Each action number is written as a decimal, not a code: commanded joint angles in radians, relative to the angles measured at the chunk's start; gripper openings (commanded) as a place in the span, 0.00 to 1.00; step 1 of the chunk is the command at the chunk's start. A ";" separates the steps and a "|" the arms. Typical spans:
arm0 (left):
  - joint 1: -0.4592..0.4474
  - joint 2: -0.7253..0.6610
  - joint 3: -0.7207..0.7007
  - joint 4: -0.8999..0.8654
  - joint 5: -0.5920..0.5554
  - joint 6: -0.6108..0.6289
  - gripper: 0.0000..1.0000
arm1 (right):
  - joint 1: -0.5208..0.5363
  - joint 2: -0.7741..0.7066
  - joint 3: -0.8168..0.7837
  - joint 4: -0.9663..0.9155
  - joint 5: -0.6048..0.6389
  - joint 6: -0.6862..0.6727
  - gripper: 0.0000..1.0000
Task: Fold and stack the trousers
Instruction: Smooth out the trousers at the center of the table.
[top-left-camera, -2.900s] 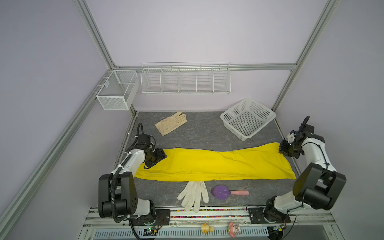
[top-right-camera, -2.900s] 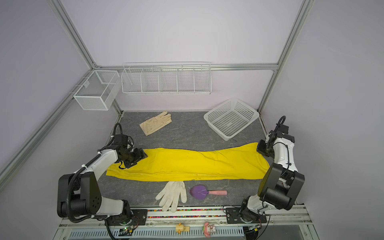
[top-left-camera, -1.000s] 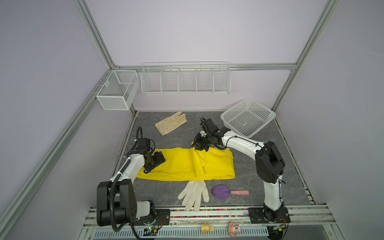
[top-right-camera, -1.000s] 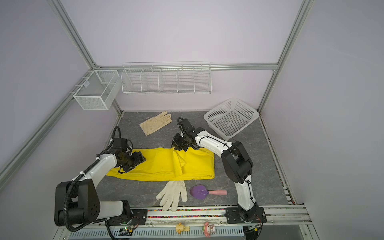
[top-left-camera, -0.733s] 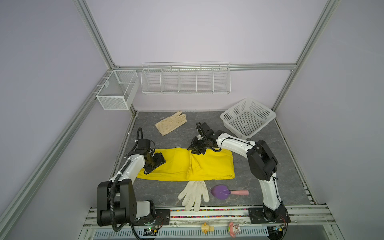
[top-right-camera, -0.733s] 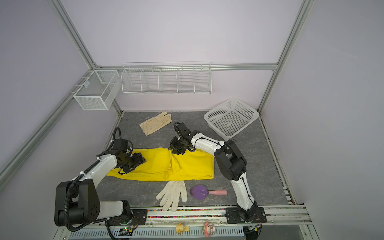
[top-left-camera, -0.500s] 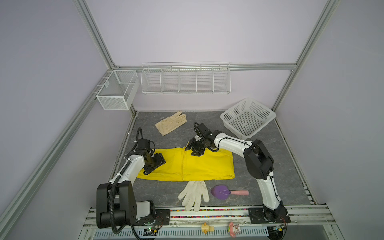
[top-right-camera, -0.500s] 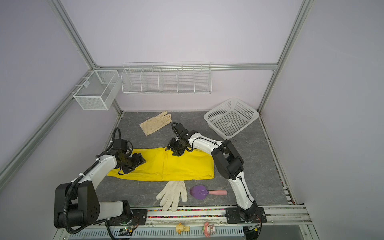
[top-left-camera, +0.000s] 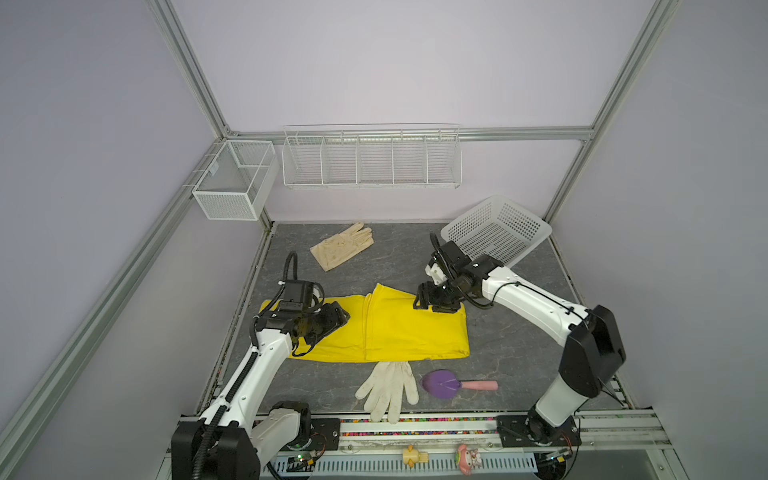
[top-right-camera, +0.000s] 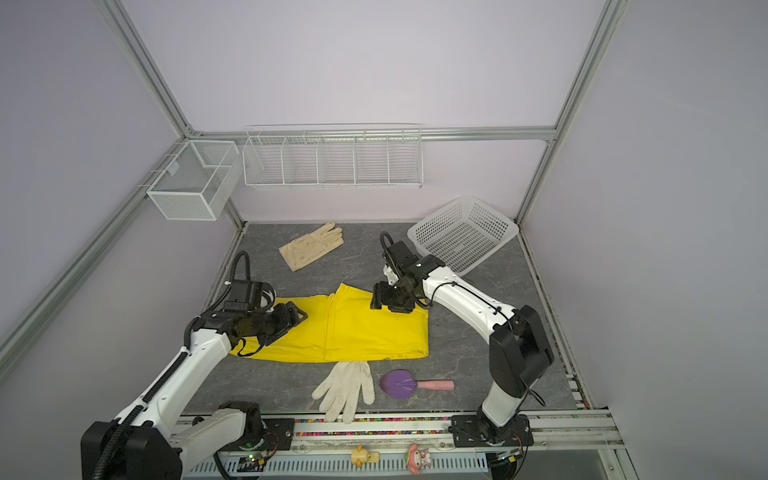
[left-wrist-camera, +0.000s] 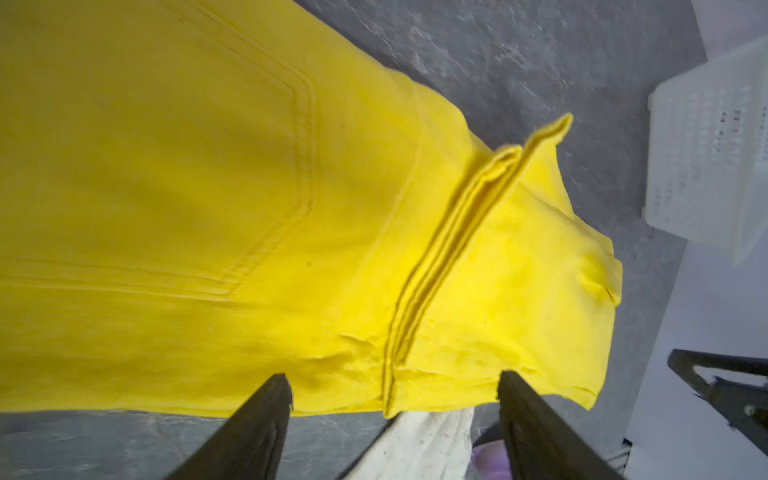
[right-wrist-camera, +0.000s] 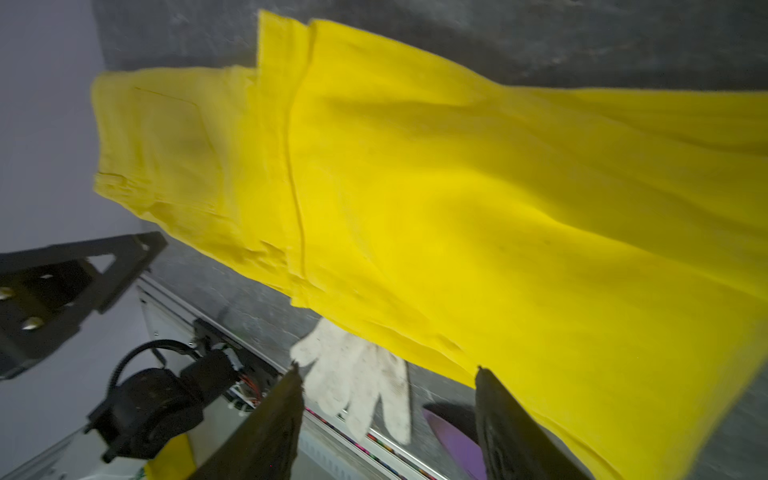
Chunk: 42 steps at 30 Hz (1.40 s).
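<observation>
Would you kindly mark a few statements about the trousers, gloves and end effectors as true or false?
1. The yellow trousers lie doubled over on the table. True.
2. The right end effector is clamped on the trousers. False: its fingers stand apart, holding nothing.
3. The white glove lies beside the purple shovel. True.
4. The cream glove is in the basket. False: it lies on the table, apart from the basket.
</observation>
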 joint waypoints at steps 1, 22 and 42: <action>-0.113 0.041 0.031 0.045 -0.046 -0.114 0.77 | -0.040 -0.080 -0.124 -0.112 0.126 -0.114 0.71; -0.315 0.409 0.059 0.217 -0.146 -0.167 0.30 | -0.072 -0.113 -0.472 0.091 0.128 -0.158 0.49; -0.340 0.211 0.031 0.012 -0.038 -0.223 0.07 | -0.080 -0.135 -0.493 0.046 0.171 -0.200 0.32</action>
